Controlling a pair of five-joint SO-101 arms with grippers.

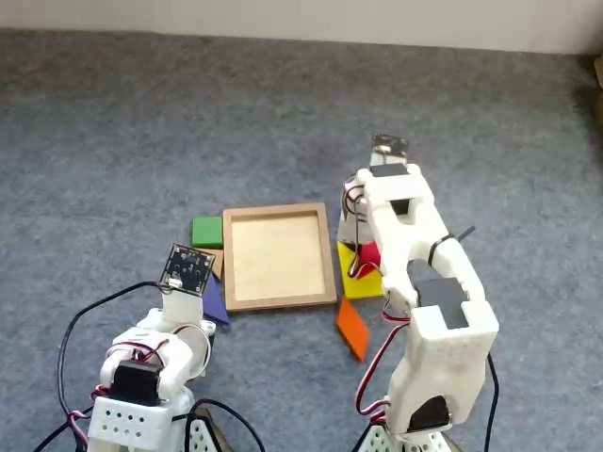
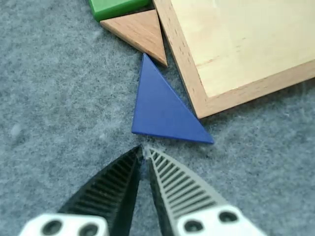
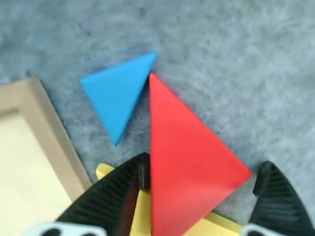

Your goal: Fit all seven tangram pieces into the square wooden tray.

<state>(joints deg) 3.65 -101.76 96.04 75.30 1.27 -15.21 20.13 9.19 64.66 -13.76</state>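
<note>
The square wooden tray [image 1: 279,300] lies empty mid-table. Off its left side sit a green piece [image 2: 115,6], a plain wooden triangle [image 2: 140,32] and a dark blue triangle [image 2: 165,110]. My left gripper [image 2: 142,150] is shut, its tips just short of the dark blue triangle's edge. At the tray's right side my right gripper [image 3: 202,182] is open, one finger on each side of a red triangle [image 3: 189,157] that partly overlaps a yellow piece [image 3: 110,172]. A light blue triangle [image 3: 118,93] touches the red one's far tip. An orange piece [image 1: 353,327] lies nearer the arm bases.
Grey carpet covers the whole table. The right arm [image 1: 415,245] stands over the yellow piece [image 1: 361,281] and the red triangle [image 1: 369,254]. The left arm's base [image 1: 141,395] is at the front left, with cables trailing beside it.
</note>
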